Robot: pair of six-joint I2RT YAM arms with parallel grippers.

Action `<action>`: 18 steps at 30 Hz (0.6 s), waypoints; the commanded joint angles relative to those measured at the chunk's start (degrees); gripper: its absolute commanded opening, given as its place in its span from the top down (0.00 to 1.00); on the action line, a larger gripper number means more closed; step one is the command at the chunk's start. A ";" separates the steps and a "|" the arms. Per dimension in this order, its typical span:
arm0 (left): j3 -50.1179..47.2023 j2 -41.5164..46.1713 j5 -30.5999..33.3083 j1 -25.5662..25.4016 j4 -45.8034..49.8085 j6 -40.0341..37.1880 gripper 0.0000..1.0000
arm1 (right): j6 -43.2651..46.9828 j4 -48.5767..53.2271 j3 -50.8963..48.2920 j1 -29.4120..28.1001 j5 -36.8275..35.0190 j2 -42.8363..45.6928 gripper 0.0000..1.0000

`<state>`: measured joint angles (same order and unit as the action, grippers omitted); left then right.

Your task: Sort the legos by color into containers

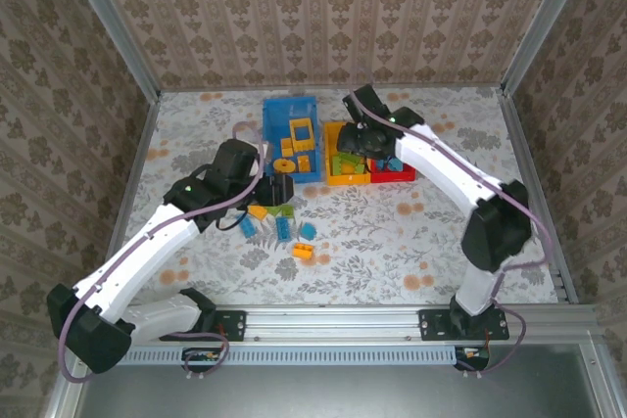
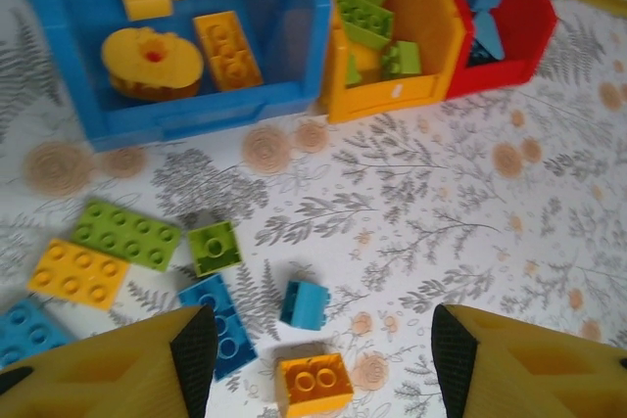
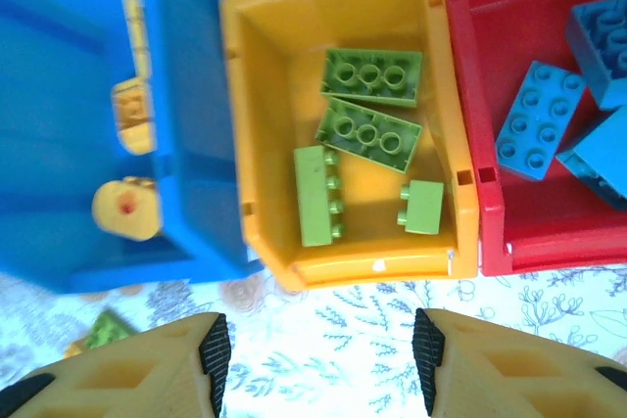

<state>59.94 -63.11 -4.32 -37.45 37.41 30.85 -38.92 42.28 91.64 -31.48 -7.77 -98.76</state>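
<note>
Loose legos lie on the table below my open left gripper: an orange brick between its fingers, a small blue brick, a darker blue brick, two green ones and a yellow one. From above, this pile sits just in front of the left gripper. My right gripper hangs open and empty over the yellow bin, which holds several green bricks. The red bin holds blue bricks. The blue bin holds yellow pieces.
The three bins stand side by side at the back middle: blue bin, yellow bin, red bin. Aluminium frame posts and patterned walls close in the table. Floral tabletop lies open to the right and near front.
</note>
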 commanded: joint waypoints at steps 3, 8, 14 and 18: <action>-1.50 0.35 3.74 2.33 5.49 6.33 0.37 | 13.29 -17.33 -14.54 -4.68 0.21 12.42 0.43; -2.23 -1.26 6.26 3.34 10.48 11.83 0.38 | 22.87 -32.97 -31.48 -8.60 9.36 23.08 0.41; -5.50 -2.94 6.71 4.03 11.01 20.99 0.39 | 30.62 -38.92 -43.96 -12.55 16.11 29.70 0.33; -6.62 -6.99 5.91 4.14 10.73 28.56 0.42 | 32.56 -37.22 -45.58 -13.59 18.37 31.16 0.32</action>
<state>54.50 -67.70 1.17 -33.65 46.59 50.94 -10.81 7.86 47.00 -44.47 6.61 -69.65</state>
